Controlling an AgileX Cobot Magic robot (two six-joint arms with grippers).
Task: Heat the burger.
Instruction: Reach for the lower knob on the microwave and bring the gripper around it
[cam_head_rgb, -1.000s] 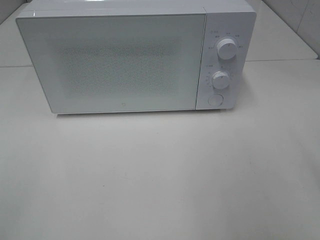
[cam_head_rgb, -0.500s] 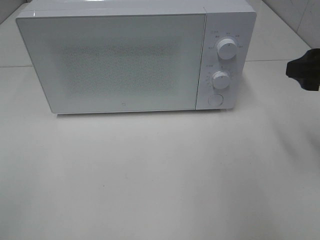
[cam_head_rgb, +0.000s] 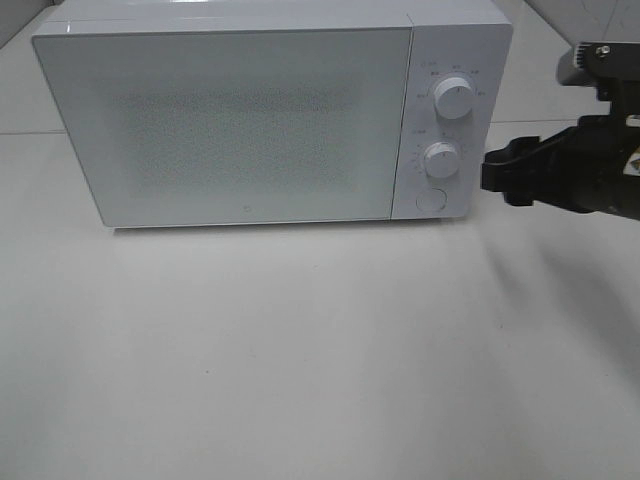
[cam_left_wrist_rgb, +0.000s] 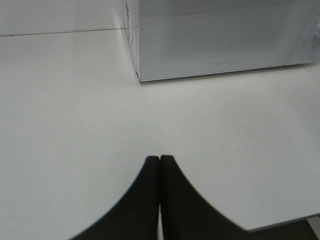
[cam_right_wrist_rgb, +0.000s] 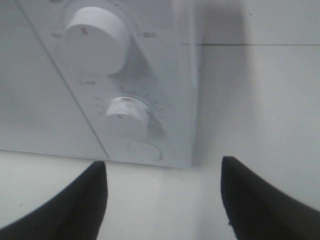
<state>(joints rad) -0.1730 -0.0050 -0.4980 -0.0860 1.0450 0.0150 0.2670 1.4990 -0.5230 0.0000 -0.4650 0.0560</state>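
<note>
One boxy white microwave (cam_head_rgb: 270, 120) fills the upper left and centre of the high view. Its shell is smooth and glossy and its door (cam_head_rgb: 230, 125) is shut, a flat pane with a fine speckled mesh pattern across the middle. On the panel at its right there are two round white knobs stacked, upper knob (cam_head_rgb: 454, 100) over lower knob (cam_head_rgb: 441, 159), each ringed by markings too small to read, and one flat round button (cam_head_rgb: 431, 199) beneath them. It all sits on one pale, matte counter (cam_head_rgb: 300, 360) that runs across the lower half of the frame. And here at the right edge is the right end effector (cam_head_rgb: 492, 175), black and angular, level with the lower knob and just beside the microwave's side, apart from it as far as I can tell. Its wrist camera shows two dark fingers spread wide with nothing between them. The left end effector (cam_left_wrist_rgb: 160, 159) shows only in its own camera: two black curved fingers pressed tip to tip above the counter, gripping nothing. The burger? It shows in none of the three views, and I cannot tell what lies behind that speckled door.
</note>
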